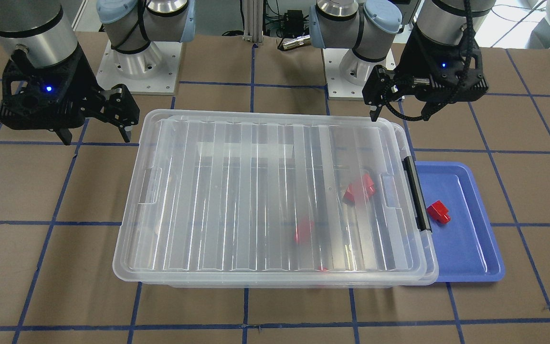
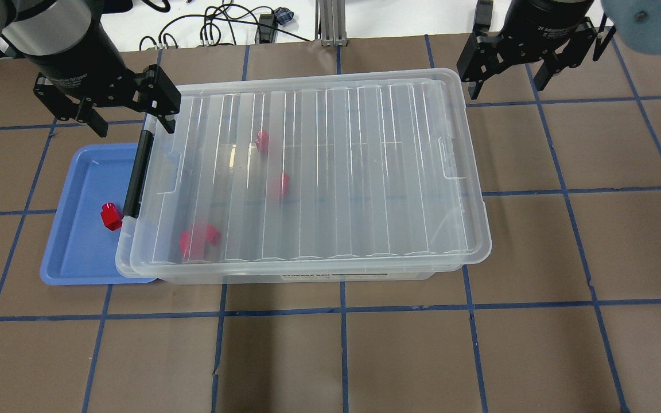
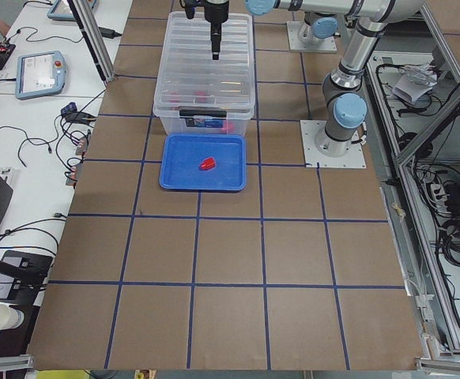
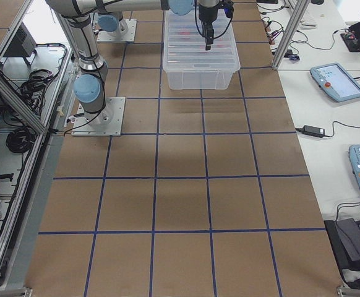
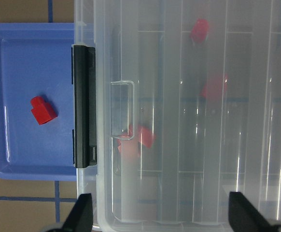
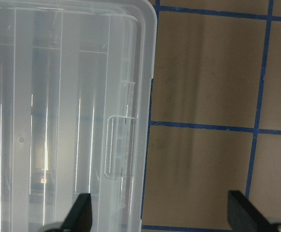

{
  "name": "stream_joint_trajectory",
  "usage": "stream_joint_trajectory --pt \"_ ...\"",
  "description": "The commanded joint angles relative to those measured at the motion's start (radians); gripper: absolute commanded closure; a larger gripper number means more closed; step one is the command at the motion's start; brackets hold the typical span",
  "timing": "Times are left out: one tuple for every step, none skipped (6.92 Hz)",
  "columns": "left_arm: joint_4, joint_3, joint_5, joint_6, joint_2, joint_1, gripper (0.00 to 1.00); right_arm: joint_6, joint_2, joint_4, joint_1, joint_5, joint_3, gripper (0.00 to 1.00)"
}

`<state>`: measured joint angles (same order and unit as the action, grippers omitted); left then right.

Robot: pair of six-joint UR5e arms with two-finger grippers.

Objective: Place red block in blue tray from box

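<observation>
The box (image 2: 319, 172) is a clear bin with its ribbed lid on and a black latch bar (image 2: 138, 172) at the end by the blue tray (image 2: 78, 252). One red block (image 2: 111, 215) lies in the tray, also seen in the left wrist view (image 5: 43, 110). Three more red blocks (image 2: 198, 238) show blurred through the lid. My left gripper (image 2: 129, 117) is open and empty, above the box's latch end. My right gripper (image 2: 508, 83) is open and empty, above the box's opposite end (image 6: 131, 96).
The tray's near edge is tucked partly under the box rim (image 1: 423, 279). Brown table surface with blue tape grid (image 2: 342, 355) lies around the box. The arm bases (image 1: 136, 62) stand behind the box.
</observation>
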<state>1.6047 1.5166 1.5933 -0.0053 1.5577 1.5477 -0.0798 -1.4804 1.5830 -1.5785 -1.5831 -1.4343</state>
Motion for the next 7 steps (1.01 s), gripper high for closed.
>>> stream_joint_trajectory --pt "0.0 0.0 -0.003 -0.007 0.001 0.0 0.0 0.0 0.0 0.0 0.002 0.0 0.0 0.0" --pt "0.0 0.002 -0.003 -0.008 0.002 0.003 0.0 0.0 0.0 0.0 0.002 0.0 0.0 0.0" --pt "0.0 0.013 -0.001 -0.009 0.002 0.003 0.0 0.0 0.0 0.0 0.002 0.0 0.0 0.0" --pt "0.021 0.01 0.002 -0.009 0.004 0.003 0.0 0.0 0.0 0.0 0.002 0.0 0.0 0.0" --pt "0.027 0.005 -0.001 -0.01 0.013 -0.003 0.0 0.0 0.0 0.0 0.002 0.0 0.0 0.0" --pt "0.027 0.004 0.011 -0.01 0.022 -0.003 0.0 0.0 0.0 0.0 0.002 0.0 0.0 0.0" --pt "0.023 0.004 0.016 -0.01 0.034 -0.007 0.0 0.0 0.0 0.0 0.002 0.0 0.0 0.0"
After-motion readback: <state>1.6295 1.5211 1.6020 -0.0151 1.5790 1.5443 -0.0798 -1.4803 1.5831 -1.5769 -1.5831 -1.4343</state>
